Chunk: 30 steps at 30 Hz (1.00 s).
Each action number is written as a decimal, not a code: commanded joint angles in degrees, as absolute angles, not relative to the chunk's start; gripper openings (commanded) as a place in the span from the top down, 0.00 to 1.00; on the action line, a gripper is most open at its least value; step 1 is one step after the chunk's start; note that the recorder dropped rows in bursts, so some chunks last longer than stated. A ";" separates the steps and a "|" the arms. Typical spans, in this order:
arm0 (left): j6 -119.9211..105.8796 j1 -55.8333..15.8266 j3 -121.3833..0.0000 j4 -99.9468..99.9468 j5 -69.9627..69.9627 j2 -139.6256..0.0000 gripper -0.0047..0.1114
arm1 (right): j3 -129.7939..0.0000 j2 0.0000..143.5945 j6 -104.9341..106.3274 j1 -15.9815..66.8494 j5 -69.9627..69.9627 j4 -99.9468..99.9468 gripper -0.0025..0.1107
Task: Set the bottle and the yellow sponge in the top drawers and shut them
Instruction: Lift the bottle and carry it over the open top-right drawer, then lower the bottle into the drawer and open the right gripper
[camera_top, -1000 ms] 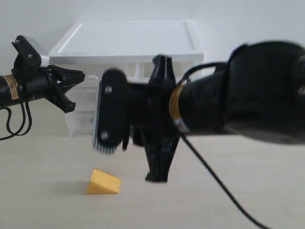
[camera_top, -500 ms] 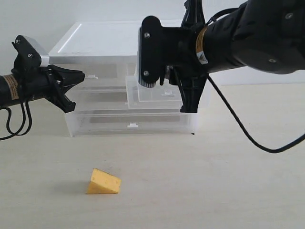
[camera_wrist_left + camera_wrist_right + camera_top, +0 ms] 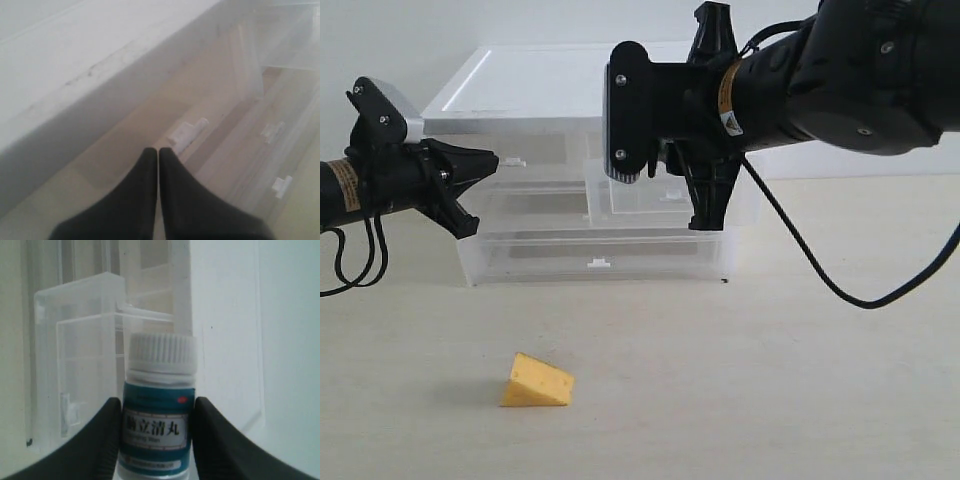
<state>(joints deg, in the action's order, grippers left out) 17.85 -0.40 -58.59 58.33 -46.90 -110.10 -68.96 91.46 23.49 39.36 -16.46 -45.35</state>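
The white bottle (image 3: pixel 159 410) with its teal label sits tilted between the fingers of my right gripper (image 3: pixel 158 407), which is shut on it. It hangs just over the pulled-out top right drawer (image 3: pixel 80 365) (image 3: pixel 642 197). In the exterior view the right gripper (image 3: pixel 700 140) and its arm hide the bottle. My left gripper (image 3: pixel 485 160) (image 3: pixel 158 150) is shut and empty, its tips close to the tab handle (image 3: pixel 187 134) of the closed top left drawer (image 3: pixel 525 165). The yellow sponge (image 3: pixel 537 381) lies on the table in front of the cabinet.
The translucent cabinet (image 3: pixel 600 255) with a white top (image 3: pixel 580 85) stands at the back of the beige table (image 3: pixel 770 380). Two full-width drawers below are closed. The right arm's cable (image 3: pixel 800 270) hangs down beside the cabinet.
My right arm has moved from over the table to the cabinet's top right drawer, carrying the bottle. The left arm and the sponge have not moved.
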 commanded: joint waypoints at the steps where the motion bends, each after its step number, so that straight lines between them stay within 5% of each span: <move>1: 17.95 -0.24 -59.62 53.76 -43.18 -112.66 0.93 | -69.44 91.42 22.69 38.84 -15.18 -45.62 0.61; 13: 17.95 -0.24 -59.62 53.76 -43.68 -112.63 0.93 | -69.44 89.36 16.22 38.84 -14.04 -45.62 0.59; 20: 15.93 -0.24 -59.62 53.76 -44.14 -112.63 0.93 | -68.87 80.30 -12.82 38.84 -18.75 -40.72 0.59; 23: 15.59 -0.24 -59.62 53.76 -46.00 -112.63 0.93 | -63.23 76.59 -16.83 38.98 -18.89 -32.10 0.75; 25: 15.59 -0.24 -59.62 53.76 -48.29 -112.63 0.93 | -57.11 76.22 -16.83 39.21 -15.83 -29.76 0.98; 30: 15.59 -0.24 -59.62 53.76 -49.72 -112.63 0.93 | -46.79 77.89 -17.10 39.34 2.43 -29.76 0.98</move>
<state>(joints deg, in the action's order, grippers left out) 15.89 -0.63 -58.59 58.25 -49.64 -112.59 -48.32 76.90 -16.76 39.33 -4.32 -29.77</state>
